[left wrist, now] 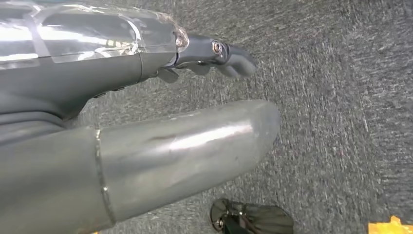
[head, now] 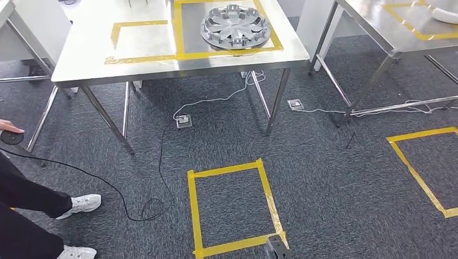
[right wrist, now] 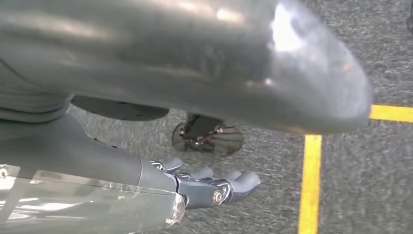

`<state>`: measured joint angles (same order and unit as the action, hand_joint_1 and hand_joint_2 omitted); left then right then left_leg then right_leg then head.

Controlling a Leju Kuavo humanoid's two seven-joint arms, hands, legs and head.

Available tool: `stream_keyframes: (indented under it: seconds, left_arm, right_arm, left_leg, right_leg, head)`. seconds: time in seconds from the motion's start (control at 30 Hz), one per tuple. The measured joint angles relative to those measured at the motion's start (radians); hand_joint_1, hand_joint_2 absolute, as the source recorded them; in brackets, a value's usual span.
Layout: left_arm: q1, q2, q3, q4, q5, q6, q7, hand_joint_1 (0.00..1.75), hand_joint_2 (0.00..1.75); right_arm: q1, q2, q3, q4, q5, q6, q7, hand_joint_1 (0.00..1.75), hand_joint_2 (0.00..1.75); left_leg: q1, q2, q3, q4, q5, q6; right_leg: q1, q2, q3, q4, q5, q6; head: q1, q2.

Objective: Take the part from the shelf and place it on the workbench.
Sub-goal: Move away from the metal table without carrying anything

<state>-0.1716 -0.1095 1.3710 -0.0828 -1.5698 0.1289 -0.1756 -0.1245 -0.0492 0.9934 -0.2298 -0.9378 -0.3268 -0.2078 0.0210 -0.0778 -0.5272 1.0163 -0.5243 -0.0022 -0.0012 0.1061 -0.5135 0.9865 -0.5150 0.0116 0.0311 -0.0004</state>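
Observation:
A silver wheel cover (head: 235,26) lies flat on the steel workbench (head: 162,62), inside a yellow tape frame at the back right of its top. Both of my arms hang down over the grey carpet. My left hand (left wrist: 190,141) holds nothing; its dark fingers (left wrist: 229,58) stretch out, apart from the thick thumb. My right hand (right wrist: 234,68) is likewise empty, with its fingers (right wrist: 214,187) extended away from the thumb.
A second steel table (head: 389,38) stands at the right with a white object (head: 445,14) on it. Yellow tape squares (head: 232,208) mark the carpet. Cables and floor sockets (head: 183,120) lie under the workbench. A person (head: 81,204) stands at the left, holding a black round device (head: 11,136).

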Motion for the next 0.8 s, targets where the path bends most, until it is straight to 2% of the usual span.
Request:
stream_keyframes:
  seconds: [0.07, 0.13, 0.17, 0.2, 0.23, 0.27, 0.3, 0.37, 0.43, 0.5, 0.53, 0.57, 0.63, 0.67, 0.7, 0.73, 0.77, 0.8]
  left_arm:
    - [0.000, -0.001, 0.000, 0.000, 0.000, 0.000, 0.000, 0.00, 0.00]
    - [0.003, 0.000, 0.000, -0.001, 0.000, 0.000, 0.001, 0.00, 0.00]
    - [0.005, 0.000, 0.000, -0.001, 0.000, 0.000, 0.001, 0.00, 0.00]
    - [0.006, 0.001, 0.000, -0.001, 0.000, 0.000, 0.001, 0.00, 0.00]
    - [0.005, 0.001, 0.000, -0.001, 0.000, 0.000, 0.001, 0.00, 0.00]
    - [0.004, 0.000, 0.000, -0.001, 0.000, 0.000, 0.001, 0.00, 0.00]
    - [0.002, 0.000, 0.000, 0.000, 0.000, 0.000, 0.001, 0.00, 0.00]
    - [0.000, -0.003, 0.000, 0.000, 0.000, 0.000, 0.000, 0.00, 0.00]
    - [-0.001, -0.005, 0.000, -0.001, 0.000, 0.000, 0.000, 0.00, 0.00]
    - [-0.003, -0.005, 0.000, -0.001, 0.000, 0.000, 0.000, 0.00, 0.00]
    - [-0.004, -0.004, 0.000, -0.001, 0.000, 0.000, 0.000, 0.00, 0.00]
    - [-0.005, -0.004, 0.000, 0.000, 0.000, 0.000, -0.001, 0.00, 0.00]
    - [-0.004, -0.003, 0.000, 0.000, 0.000, 0.000, -0.002, 0.00, 0.00]
    - [-0.001, -0.003, 0.000, 0.000, 0.000, 0.000, -0.001, 0.00, 0.00]
    - [0.001, -0.002, 0.000, 0.000, 0.000, 0.000, 0.000, 0.00, 0.00]
    - [0.003, -0.001, 0.000, 0.000, 0.000, 0.000, 0.000, 0.00, 0.00]
    - [0.003, -0.001, 0.000, 0.000, 0.000, 0.000, -0.001, 0.00, 0.00]
    - [0.004, -0.001, 0.000, 0.000, 0.000, 0.000, -0.003, 0.00, 0.00]
  right_arm:
    - [0.000, 0.000, 0.000, 0.000, -0.002, -0.001, 0.000, 0.00, 0.00]
    - [-0.003, 0.000, 0.000, 0.000, -0.002, -0.002, 0.001, 0.00, 0.00]
    - [-0.003, 0.000, 0.000, 0.000, -0.002, -0.002, 0.001, 0.00, 0.00]
    - [-0.002, 0.001, 0.000, -0.001, -0.003, -0.002, 0.001, 0.00, 0.00]
    - [0.002, 0.001, 0.000, 0.000, -0.003, -0.002, 0.001, 0.00, 0.00]
    - [0.004, 0.001, 0.000, 0.000, -0.003, -0.002, 0.001, 0.00, 0.00]
    - [0.006, 0.000, 0.000, 0.000, -0.004, -0.002, 0.001, 0.00, 0.00]
    - [0.005, -0.001, 0.000, 0.000, -0.004, -0.002, 0.001, 0.00, 0.00]
    - [0.002, -0.003, 0.000, 0.000, -0.004, -0.002, 0.001, 0.00, 0.00]
    - [0.005, -0.003, 0.000, 0.001, -0.005, -0.002, 0.001, 0.00, 0.00]
    - [0.008, -0.003, 0.000, 0.001, -0.005, -0.002, 0.001, 0.00, 0.00]
    - [0.008, -0.002, 0.000, 0.001, -0.005, -0.003, 0.001, 0.00, 0.00]
    - [0.004, -0.001, 0.000, 0.000, -0.005, -0.002, 0.001, 0.00, 0.00]
    - [0.002, -0.001, 0.000, 0.000, -0.005, -0.002, 0.001, 0.00, 0.00]
    - [0.002, 0.000, 0.000, 0.000, -0.005, -0.002, 0.001, 0.00, 0.00]
    - [0.003, 0.000, 0.000, 0.000, -0.006, -0.002, 0.001, 0.00, 0.00]
    - [0.005, 0.000, 0.000, 0.000, -0.006, -0.002, 0.001, 0.00, 0.00]
    - [0.006, 0.000, 0.000, 0.000, -0.006, -0.002, 0.002, 0.00, 0.00]
  left_leg:
    - [0.002, 0.035, 0.000, -0.007, 0.002, 0.012]
    - [0.000, 0.074, -0.002, -0.009, 0.002, 0.021]
    - [-0.002, 0.093, -0.003, -0.009, 0.001, 0.023]
    - [-0.004, 0.110, -0.004, -0.009, 0.000, 0.024]
    - [-0.006, 0.126, -0.004, -0.009, 0.000, 0.024]
    - [-0.007, 0.139, -0.004, -0.009, -0.001, 0.024]
    - [-0.009, 0.151, -0.003, -0.009, -0.002, 0.024]
    - [-0.014, 0.172, -0.001, -0.009, -0.004, 0.021]
    - [-0.017, 0.193, -0.002, -0.009, -0.004, 0.013]
    - [-0.017, 0.210, 0.000, -0.011, -0.005, 0.003]
    - [-0.015, 0.191, 0.001, -0.008, -0.010, -0.002]
    - [-0.014, 0.159, -0.005, 0.010, -0.027, -0.007]
    - [-0.009, 0.084, -0.048, 0.110, -0.085, -0.015]
    - [-0.009, 0.071, -0.080, 0.177, -0.116, -0.017]
    - [-0.008, 0.069, -0.106, 0.231, -0.132, -0.019]
    - [-0.008, 0.069, -0.120, 0.254, -0.129, -0.020]
    - [-0.006, 0.069, -0.118, 0.240, -0.106, -0.022]
    - [-0.004, 0.062, -0.099, 0.193, -0.068, -0.023]
  right_leg:
    - [0.001, -0.033, -0.024, 0.041, -0.027, 0.011]
    - [-0.002, -0.083, -0.080, 0.156, -0.090, 0.024]
    - [-0.005, -0.094, -0.112, 0.221, -0.117, 0.028]
    - [-0.007, -0.099, -0.133, 0.266, -0.130, 0.031]
    - [-0.007, -0.102, -0.138, 0.278, -0.123, 0.031]
    - [-0.007, -0.106, -0.123, 0.249, -0.098, 0.029]
    - [-0.006, -0.114, -0.094, 0.191, -0.061, 0.023]
    - [0.004, -0.157, -0.030, 0.059, -0.007, 0.004]
    - [0.014, -0.181, -0.008, 0.003, 0.003, -0.011]
    - [0.015, -0.165, -0.008, -0.006, 0.008, -0.020]
    - [0.013, -0.155, -0.005, -0.014, 0.014, -0.024]
    - [0.009, -0.146, -0.002, -0.022, 0.020, -0.029]
    - [0.005, -0.124, -0.001, -0.030, 0.028, -0.034]
    - [0.004, -0.110, -0.002, -0.030, 0.030, -0.035]
    - [0.004, -0.096, -0.003, -0.029, 0.030, -0.036]
    - [0.004, -0.082, -0.003, -0.027, 0.029, -0.035]
    - [0.003, -0.067, -0.003, -0.023, 0.028, -0.033]
    - [0.001, -0.053, -0.003, -0.018, 0.024, -0.030]
  head:
    - [0.012, 0.000]
    - [0.027, 0.000]
    - [0.032, 0.000]
    - [0.033, 0.000]
    - [0.034, 0.000]
    - [0.037, 0.000]
    - [0.041, 0.000]
    - [0.048, 0.000]
    - [0.048, 0.000]
    - [0.046, 0.000]
    - [0.045, 0.000]
    - [0.043, 0.000]
    - [0.031, 0.000]
    - [0.024, 0.000]
    - [0.018, 0.000]
    - [0.013, 0.000]
    - [0.010, 0.000]
    - [0.008, 0.000]
